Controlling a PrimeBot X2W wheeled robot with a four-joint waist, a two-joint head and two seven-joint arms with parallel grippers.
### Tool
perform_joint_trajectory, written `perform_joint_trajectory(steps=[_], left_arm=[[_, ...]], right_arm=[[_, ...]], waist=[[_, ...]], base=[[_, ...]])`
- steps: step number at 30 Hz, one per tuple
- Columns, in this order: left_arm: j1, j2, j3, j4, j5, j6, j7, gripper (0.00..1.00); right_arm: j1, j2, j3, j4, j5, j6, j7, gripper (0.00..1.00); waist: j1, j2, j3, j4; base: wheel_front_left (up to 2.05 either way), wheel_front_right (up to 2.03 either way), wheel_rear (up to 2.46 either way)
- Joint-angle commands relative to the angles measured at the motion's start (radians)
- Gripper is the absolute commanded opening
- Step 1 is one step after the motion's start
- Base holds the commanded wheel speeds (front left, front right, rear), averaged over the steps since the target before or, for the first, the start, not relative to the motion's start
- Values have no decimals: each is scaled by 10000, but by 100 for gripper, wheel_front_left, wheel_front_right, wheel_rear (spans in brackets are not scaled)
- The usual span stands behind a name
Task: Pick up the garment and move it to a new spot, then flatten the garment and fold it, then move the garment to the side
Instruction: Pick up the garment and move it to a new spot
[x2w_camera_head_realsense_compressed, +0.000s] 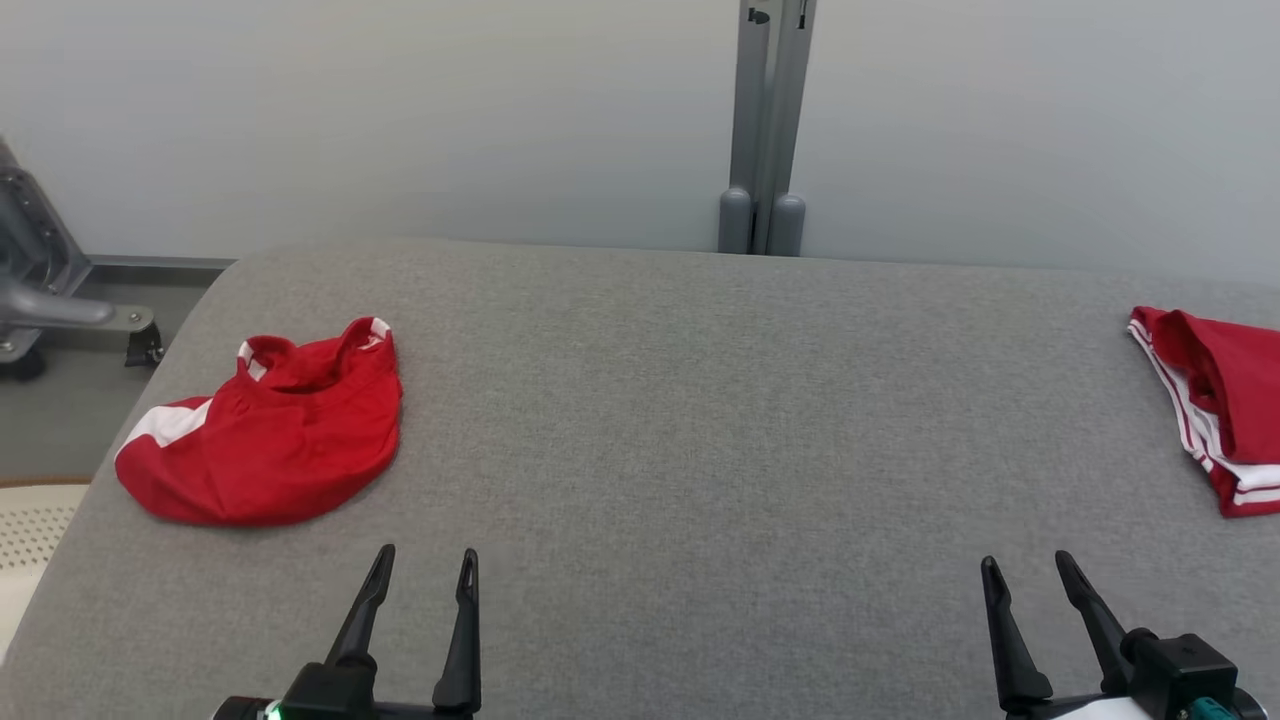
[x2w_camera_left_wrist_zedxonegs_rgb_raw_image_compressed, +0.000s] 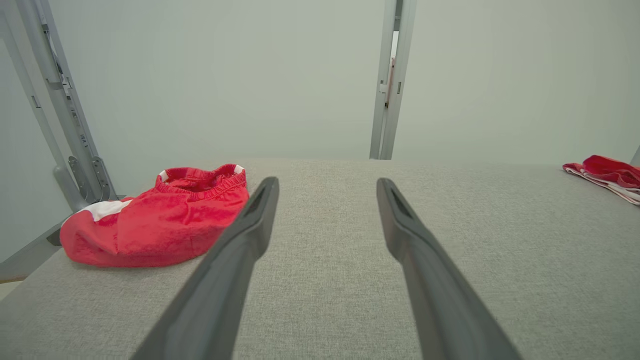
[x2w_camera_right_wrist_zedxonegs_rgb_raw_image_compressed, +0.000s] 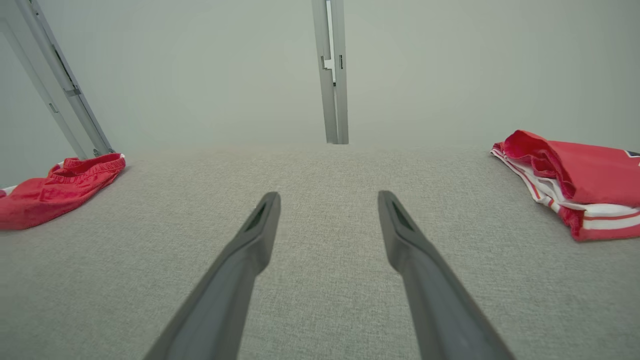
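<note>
Well, both claws empty, red garment (x2w_camera_head_realsense_compressed: 265, 440) lying rumpled at the left.
At the middle left of the head view the garment sits in a loose heap on the grey table (x2w_camera_head_realsense_compressed: 700, 400), waistband up, which I take to mean nothing has been picked up yet. My left claw (x2w_camera_head_realsense_compressed: 427, 553) hovers at the lower left, fingers spread wide, gripping nothing; the garment lies up and to the left of its tips, near but apart. My right claw (x2w_camera_head_realsense_compressed: 1026, 560), lower right, is equally wide and empty, well apart from the heap. At the right edge a folded red-and-white pile (x2w_camera_head_realsense_compressed: 1215, 400) rests, probably set aside as done.
</note>
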Motion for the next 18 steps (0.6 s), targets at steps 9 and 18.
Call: perform_joint_trajectory(steps=[9,18], left_arm=[[-352,6,115,-77,50,8,-3,100],[-424,6,205,-205,62,67,-3,100]], right_arm=[[-284,39,70,-65,73,-11,-28,100],[-545,63,128,29,91,-11,-28,100]], waist=[[0,0,487,1819],[0,0,749,3321]], base=[[0,0,0],[0,0,0]])
